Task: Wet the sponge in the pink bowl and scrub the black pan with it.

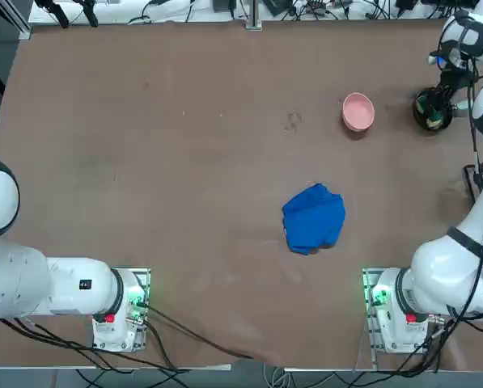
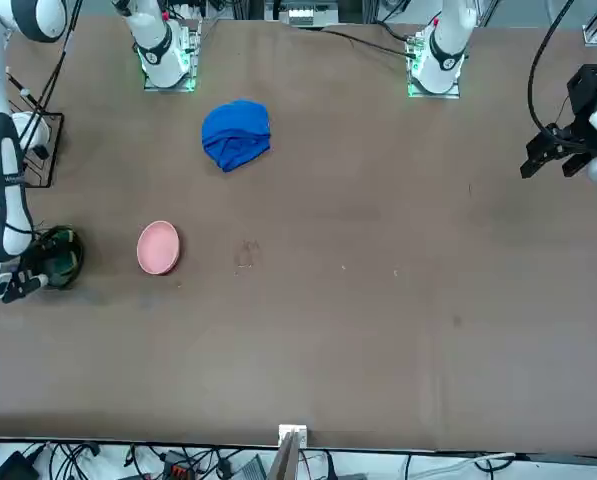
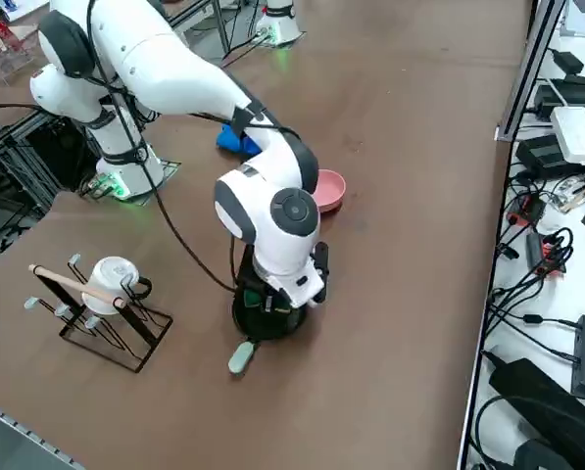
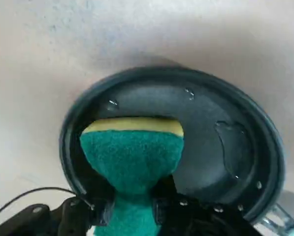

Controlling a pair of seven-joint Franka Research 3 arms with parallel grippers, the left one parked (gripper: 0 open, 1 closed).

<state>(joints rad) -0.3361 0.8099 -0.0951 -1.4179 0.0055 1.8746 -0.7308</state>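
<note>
My right gripper (image 4: 132, 211) is shut on the sponge (image 4: 132, 157), squeezing its green face at the waist while its yellow edge rests inside the black pan (image 4: 206, 123). Water droplets lie on the pan's floor. From above, the pan (image 1: 432, 111) sits at the far right of the table under the gripper (image 1: 437, 103), with green showing inside it. From the side, the wrist covers most of the pan (image 3: 263, 321); its light handle (image 3: 241, 357) sticks out toward the near edge. The pink bowl (image 1: 358, 111) stands apart, just left of the pan.
A crumpled blue cloth (image 1: 313, 218) lies mid-table on the right half. A wire rack holding a white mug (image 3: 113, 281) stands near the table's right edge, close to the pan. Cables and equipment line the far edge.
</note>
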